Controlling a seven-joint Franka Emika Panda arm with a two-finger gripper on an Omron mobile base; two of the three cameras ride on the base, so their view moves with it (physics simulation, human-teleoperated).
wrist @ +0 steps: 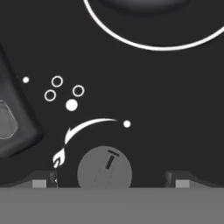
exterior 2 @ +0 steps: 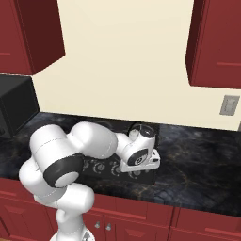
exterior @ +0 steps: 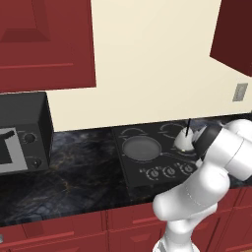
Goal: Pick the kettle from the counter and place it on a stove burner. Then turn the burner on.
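The kettle [exterior: 183, 141] stood on a front burner of the cooktop [exterior: 129, 174], off the desk [exterior: 74, 182]. The hand [wrist: 109, 178], its jaws spread wide and holding nothing, hovered over a knob [wrist: 104, 172]. Risks — closing off-centre and slipping round the knob, or turning a knob that served another burner, perhaps the pan's [exterior: 141, 148].
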